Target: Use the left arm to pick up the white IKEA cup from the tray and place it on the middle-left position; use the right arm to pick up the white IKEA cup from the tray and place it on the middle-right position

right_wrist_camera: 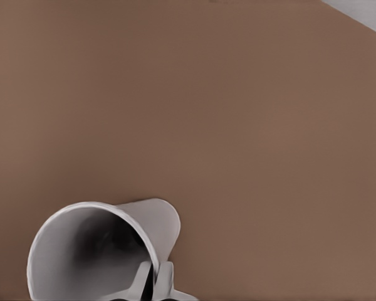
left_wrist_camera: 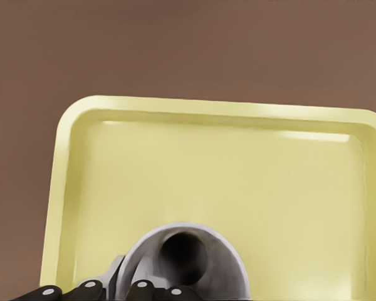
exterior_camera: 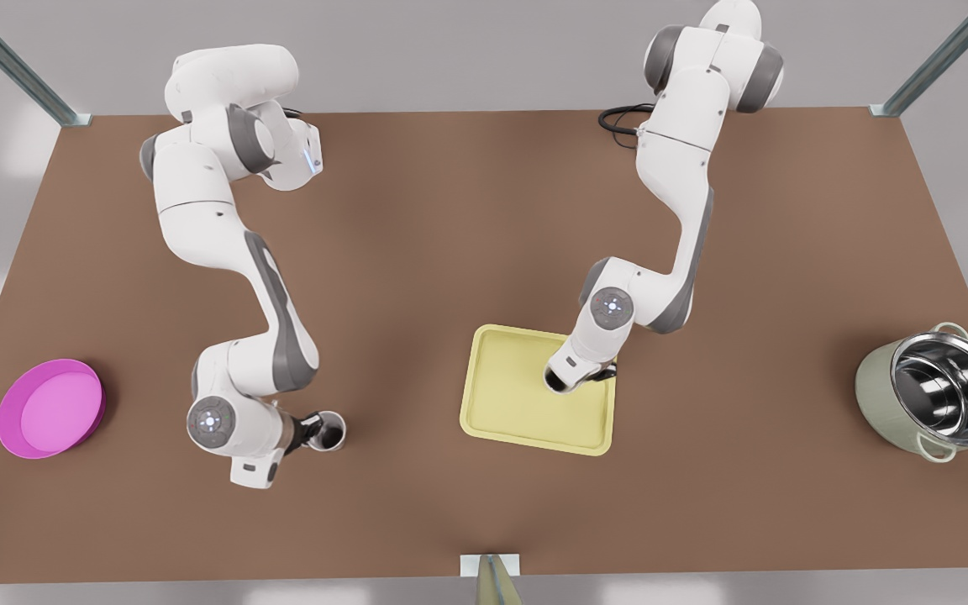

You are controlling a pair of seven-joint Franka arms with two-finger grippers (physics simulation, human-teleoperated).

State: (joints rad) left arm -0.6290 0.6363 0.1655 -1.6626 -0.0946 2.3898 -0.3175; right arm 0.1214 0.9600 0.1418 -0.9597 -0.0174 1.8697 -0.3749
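The left gripper (exterior_camera: 570,380) is over the pale yellow tray (exterior_camera: 501,403), fingers (left_wrist_camera: 91,288) closed on the rim of a white cup (left_wrist_camera: 182,263) within the tray. The right gripper (exterior_camera: 313,430) is at the front view's left, on bare brown table (exterior_camera: 467,235) between the magenta plate (exterior_camera: 51,407) and the tray, clamped on the wall of a second white cup (right_wrist_camera: 100,251). A steel pot (exterior_camera: 938,391) stands far right.

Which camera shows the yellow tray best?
The front view: the tray lies whole, one arm crossing its corner. The left wrist view crops its near edge behind a cup. The right wrist view faces tabletop.
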